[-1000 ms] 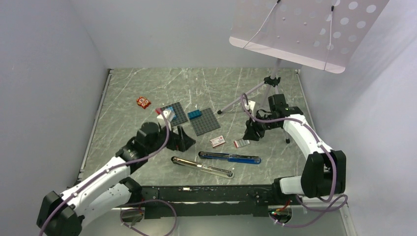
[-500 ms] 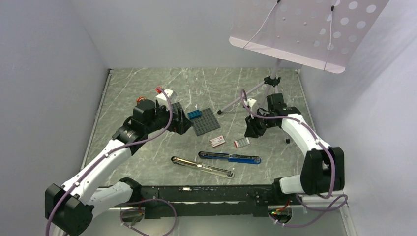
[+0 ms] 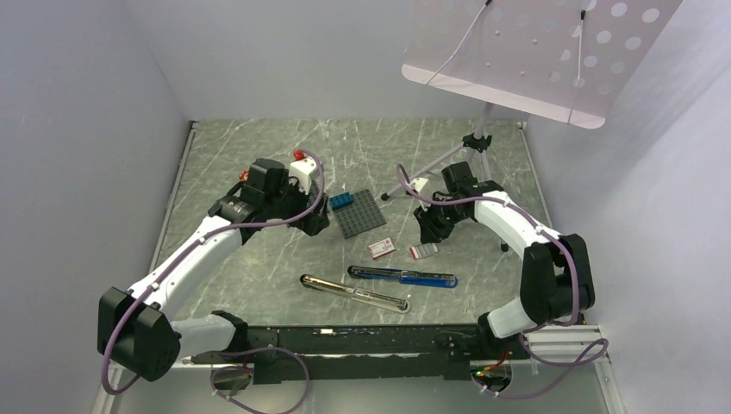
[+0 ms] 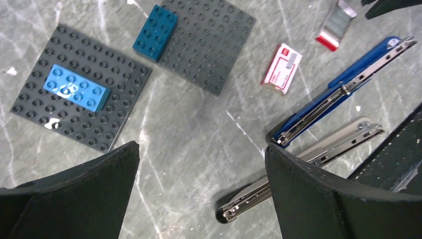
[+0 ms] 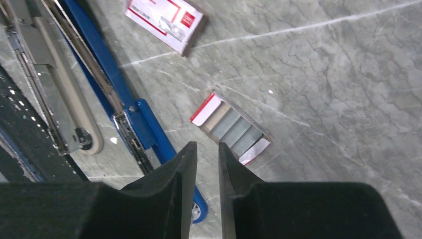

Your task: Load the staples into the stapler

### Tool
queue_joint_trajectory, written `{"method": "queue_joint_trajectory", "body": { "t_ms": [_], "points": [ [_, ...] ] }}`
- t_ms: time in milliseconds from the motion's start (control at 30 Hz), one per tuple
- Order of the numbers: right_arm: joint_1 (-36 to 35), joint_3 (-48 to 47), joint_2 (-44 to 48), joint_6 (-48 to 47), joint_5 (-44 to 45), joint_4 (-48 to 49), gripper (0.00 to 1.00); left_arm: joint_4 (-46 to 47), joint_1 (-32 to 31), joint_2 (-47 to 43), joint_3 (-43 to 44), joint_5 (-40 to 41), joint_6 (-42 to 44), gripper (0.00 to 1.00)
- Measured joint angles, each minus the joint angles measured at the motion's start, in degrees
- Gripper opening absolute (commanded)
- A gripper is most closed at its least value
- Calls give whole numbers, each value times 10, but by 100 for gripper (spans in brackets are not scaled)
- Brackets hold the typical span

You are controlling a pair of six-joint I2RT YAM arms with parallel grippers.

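Note:
The white staple box with red print (image 3: 381, 248) lies flat mid-table; it also shows in the left wrist view (image 4: 282, 68) and the right wrist view (image 5: 165, 21). The greyish staple tray with red ends (image 3: 423, 251) (image 5: 231, 128) (image 4: 337, 25) lies just right of it. The blue stapler (image 3: 402, 277) (image 5: 119, 94) (image 4: 343, 84) lies opened out nearer me, with a silver stapler-like bar (image 3: 354, 293) (image 4: 303, 159) beside it. My left gripper (image 3: 315, 221) (image 4: 201, 149) is open and empty, held above the table. My right gripper (image 3: 424, 231) (image 5: 208, 144) hovers just beside the tray, jaws nearly together, empty.
Two grey studded baseplates (image 3: 360, 213) (image 4: 209, 45) lie behind the box, with a dark blue brick (image 4: 156, 33) and a light blue brick (image 4: 75, 87) on them. An orange-red tile (image 3: 246, 175) peeks out by my left arm. A tripod stand (image 3: 448, 159) rises at the back right.
My left arm has swung away from me, gripper staying open. My right gripper has come down, toward the staple tray.

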State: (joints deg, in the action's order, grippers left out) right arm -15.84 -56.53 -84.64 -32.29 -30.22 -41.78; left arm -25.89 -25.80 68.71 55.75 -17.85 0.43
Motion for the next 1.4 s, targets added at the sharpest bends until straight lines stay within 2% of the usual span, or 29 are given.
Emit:
{"method": "queue_joint_trajectory", "body": {
  "t_ms": [400,1033,1400],
  "points": [
    [-3,0,-47,12,49,9,16,-9,19,-70,-7,13,20,99],
    [-5,0,-99,28,88,17,19,-10,37,-75,-12,17,20,99],
    [-5,0,-77,29,71,21,24,-9,48,-85,-12,16,19,99]
  ]
}}
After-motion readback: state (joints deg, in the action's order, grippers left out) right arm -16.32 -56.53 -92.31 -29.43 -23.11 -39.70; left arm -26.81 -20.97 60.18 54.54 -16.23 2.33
